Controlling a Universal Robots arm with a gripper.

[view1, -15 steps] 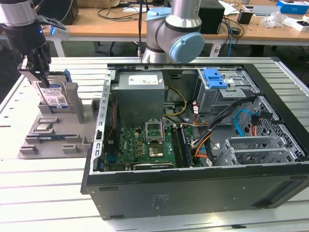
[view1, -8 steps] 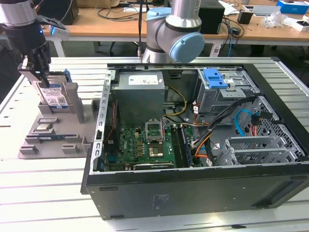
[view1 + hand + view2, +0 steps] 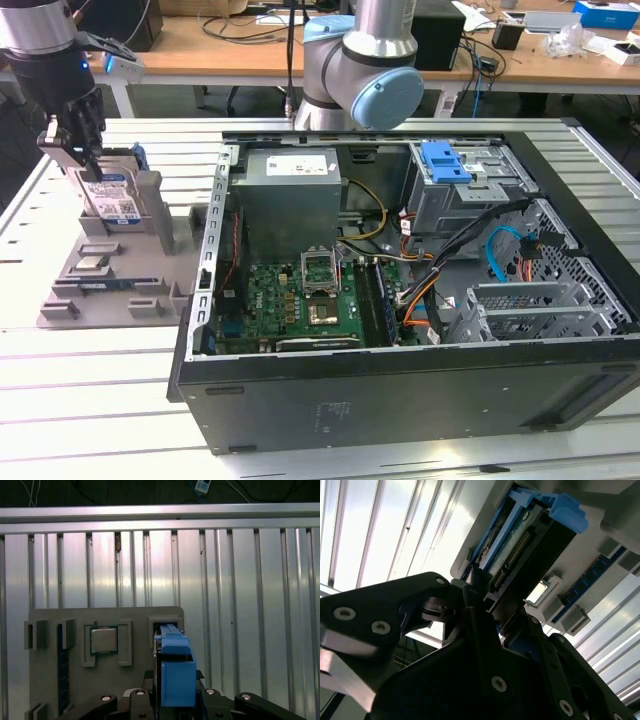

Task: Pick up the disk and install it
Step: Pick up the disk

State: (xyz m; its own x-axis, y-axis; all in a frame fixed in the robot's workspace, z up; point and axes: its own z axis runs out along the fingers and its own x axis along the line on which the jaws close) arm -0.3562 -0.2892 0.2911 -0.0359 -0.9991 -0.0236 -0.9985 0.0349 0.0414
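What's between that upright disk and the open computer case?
In the exterior view, the grey holder's upright wall beside the disk, then a narrow strip of slatted table before the computer case.

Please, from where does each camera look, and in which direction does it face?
Exterior view: off the arm, above the table, looking down on the open computer case and grey fixture; arm and gripper show.
First wrist view: on the wrist, looking down past the gripper onto the disk and fixture.
Second wrist view: on the wrist, looking along the gripper at the disk's connector edge.
Shared: all three show the gripper at the disk.
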